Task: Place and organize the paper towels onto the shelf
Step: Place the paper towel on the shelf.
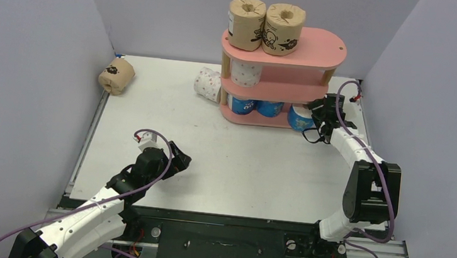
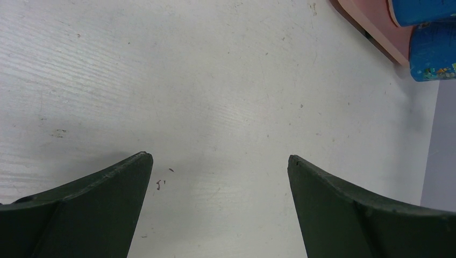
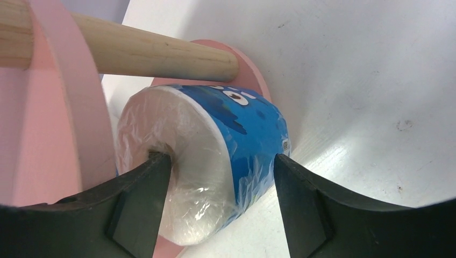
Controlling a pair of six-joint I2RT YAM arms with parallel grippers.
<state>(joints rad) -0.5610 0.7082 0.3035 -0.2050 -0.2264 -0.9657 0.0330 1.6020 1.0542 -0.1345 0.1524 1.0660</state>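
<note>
Your right gripper [image 3: 220,157] sits half-open astride the blue plastic-wrapped paper towel roll [image 3: 253,123] at the right end of the pink three-tier shelf [image 3: 59,107] on its bottom board. The roll's long axis slants across the jaws, and whether they grip it, you cannot tell.

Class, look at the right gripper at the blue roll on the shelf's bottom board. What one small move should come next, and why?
Probably open the right gripper fully, then back straight out. The blue roll already lies on the shelf's bottom board, and one finger sits in its core, so pulling away too soon could drag it off.
</note>
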